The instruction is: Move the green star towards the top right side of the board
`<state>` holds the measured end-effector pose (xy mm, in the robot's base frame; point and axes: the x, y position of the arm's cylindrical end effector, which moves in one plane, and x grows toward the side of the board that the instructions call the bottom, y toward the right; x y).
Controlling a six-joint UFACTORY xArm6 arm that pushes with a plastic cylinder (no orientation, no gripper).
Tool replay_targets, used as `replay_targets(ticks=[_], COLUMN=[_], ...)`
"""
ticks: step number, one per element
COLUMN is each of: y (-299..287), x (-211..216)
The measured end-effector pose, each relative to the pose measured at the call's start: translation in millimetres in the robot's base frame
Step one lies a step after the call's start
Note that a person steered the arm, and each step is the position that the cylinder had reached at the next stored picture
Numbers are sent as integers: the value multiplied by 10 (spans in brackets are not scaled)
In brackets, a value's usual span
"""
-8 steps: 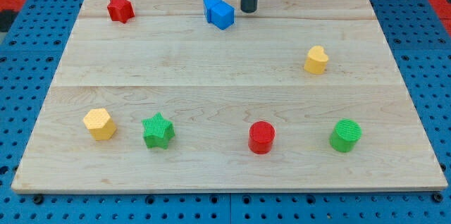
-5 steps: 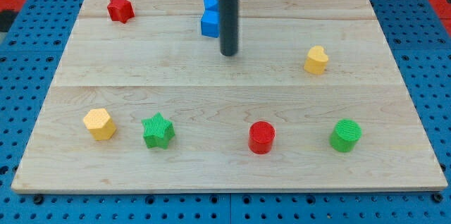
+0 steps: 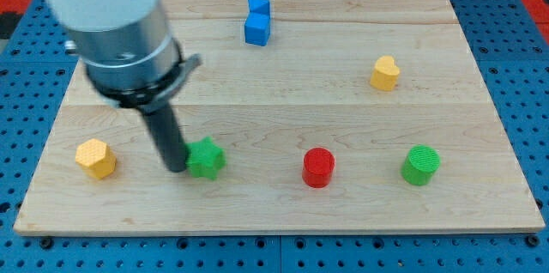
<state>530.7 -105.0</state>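
Observation:
The green star (image 3: pixel 207 158) lies at the lower left of the wooden board (image 3: pixel 283 93). My tip (image 3: pixel 176 168) stands on the board right against the star's left side, touching it. The dark rod rises from it to the big grey arm body at the view's top left, which hides the board's upper left corner.
A yellow hexagon block (image 3: pixel 95 159) lies left of my tip. A red cylinder (image 3: pixel 318 167) and a green cylinder (image 3: pixel 420 165) lie to the star's right. A yellow heart block (image 3: pixel 385 73) is at the right. A blue block (image 3: pixel 256 21) is at the top middle.
My tip has swept from the top middle down to the lower left and met the green star, which shifted slightly right. The yellow hexagon has moved left. The red star is now hidden.

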Motion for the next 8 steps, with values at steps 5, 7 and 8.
replay_targets(ticks=[5, 7, 8], y=[905, 1160, 1473], x=[-987, -1459, -2022])
